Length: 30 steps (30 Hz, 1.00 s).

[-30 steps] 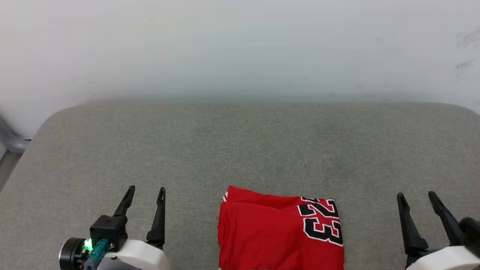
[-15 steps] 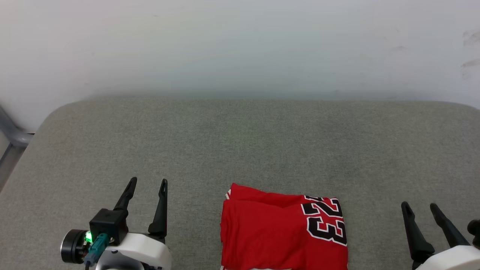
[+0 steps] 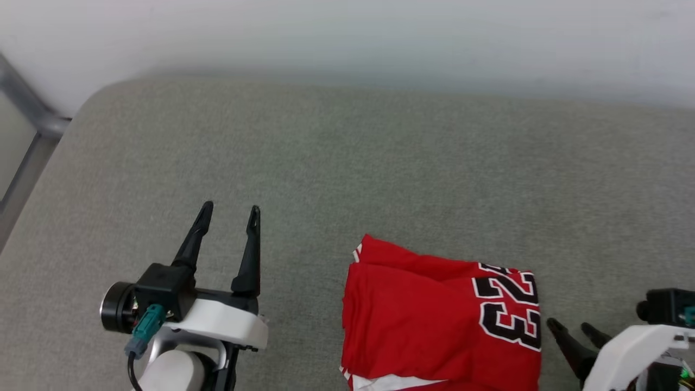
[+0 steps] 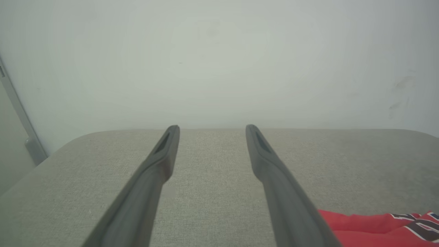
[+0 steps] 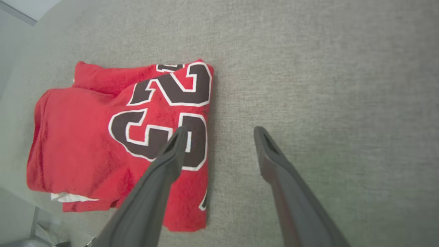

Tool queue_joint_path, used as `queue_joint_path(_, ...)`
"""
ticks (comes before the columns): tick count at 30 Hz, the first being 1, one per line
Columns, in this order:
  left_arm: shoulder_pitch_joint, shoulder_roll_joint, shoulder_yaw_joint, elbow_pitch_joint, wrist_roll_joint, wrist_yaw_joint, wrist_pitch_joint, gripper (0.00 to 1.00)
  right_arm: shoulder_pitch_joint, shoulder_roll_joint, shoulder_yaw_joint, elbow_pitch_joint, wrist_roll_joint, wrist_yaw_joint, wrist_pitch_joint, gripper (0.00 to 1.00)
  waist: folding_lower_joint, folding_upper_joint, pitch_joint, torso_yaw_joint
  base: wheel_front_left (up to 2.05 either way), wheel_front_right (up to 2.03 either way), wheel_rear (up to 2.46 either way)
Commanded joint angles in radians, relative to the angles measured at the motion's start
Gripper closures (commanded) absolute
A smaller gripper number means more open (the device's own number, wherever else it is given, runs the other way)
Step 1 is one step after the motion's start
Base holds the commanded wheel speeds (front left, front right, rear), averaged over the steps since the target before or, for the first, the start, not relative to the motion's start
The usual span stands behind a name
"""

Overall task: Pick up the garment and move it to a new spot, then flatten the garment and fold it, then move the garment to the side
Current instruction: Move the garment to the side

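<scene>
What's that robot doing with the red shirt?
A two-armed robot is working on a red jersey shirt with a black "23" on it. The shirt lies folded into a small bundle on a grey padded surface, near the robot. Neither arm is holding it. The left gripper is open and off to the shirt's left, over bare padding. The right gripper is open too, close by the edge with the number.
</scene>
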Motion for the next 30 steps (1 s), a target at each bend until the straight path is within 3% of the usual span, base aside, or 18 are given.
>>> queue_joint_path(1, -0.013, -0.010, 0.005, -0.004, 0.006, -0.006, -0.002, 0.00, -0.017, -0.002, 0.012, 0.010, -0.007, 0.000, 0.013, 0.00, -0.0001, -0.0001, 0.046, 0.038, 0.00, 0.00, 0.00)
queue_joint_path(10, -0.032, -0.056, 0.044, 0.013, 0.041, -0.058, -0.003, 0.00, -0.075, 0.009, 0.054, 0.176, 0.105, -0.001, 0.071, 0.00, -0.0001, -0.0001, 0.089, 0.078, 0.00, 0.00, 0.00)
queue_joint_path(11, -0.025, -0.065, 0.055, 0.020, 0.051, -0.068, -0.003, 0.00, -0.076, 0.015, 0.070, 0.233, 0.174, -0.001, 0.098, 0.17, -0.0001, -0.0001, 0.087, 0.081, 0.00, 0.00, 0.00)
queue_joint_path(12, -0.023, -0.067, 0.059, 0.022, 0.056, -0.070, -0.003, 0.00, -0.079, 0.016, 0.074, 0.246, 0.196, -0.001, 0.105, 0.67, -0.0001, -0.0001, 0.086, 0.081, 0.00, 0.00, 0.00)
queue_joint_path(13, -0.020, -0.069, 0.063, 0.025, 0.057, -0.074, -0.003, 0.00, -0.082, 0.017, 0.079, 0.253, 0.219, -0.001, 0.108, 0.93, -0.0001, -0.0001, 0.084, 0.080, 0.00, 0.00, 0.00)
queue_joint_path(14, -0.018, -0.070, 0.066, 0.028, 0.061, -0.075, -0.003, 0.00, -0.086, 0.017, 0.083, 0.256, 0.231, -0.001, 0.103, 1.00, -0.0001, -0.0001, 0.080, 0.078, 0.00, 0.00, 0.00)
queue_joint_path(19, -0.005, -0.071, 0.077, 0.044, 0.075, -0.086, -0.003, 0.00, -0.105, 0.012, 0.102, 0.247, 0.246, -0.001, 0.063, 1.00, -0.0001, -0.0001, 0.039, 0.059, 0.00, 0.00, 0.00)
queue_joint_path(24, 0.018, -0.060, 0.079, 0.043, 0.089, -0.078, -0.003, 0.00, -0.113, -0.046, 0.114, 0.241, 0.091, -0.001, 0.002, 1.00, -0.0001, -0.0001, -0.006, 0.010, 0.00, 0.00, 0.00)
queue_joint_path(30, 0.039, -0.048, 0.081, 0.019, 0.093, -0.066, 0.006, 0.00, -0.143, -0.110, 0.113, 0.244, -0.049, -0.001, -0.027, 1.00, -0.0001, -0.0001, -0.008, -0.104, 0.00, 0.00, 0.00)
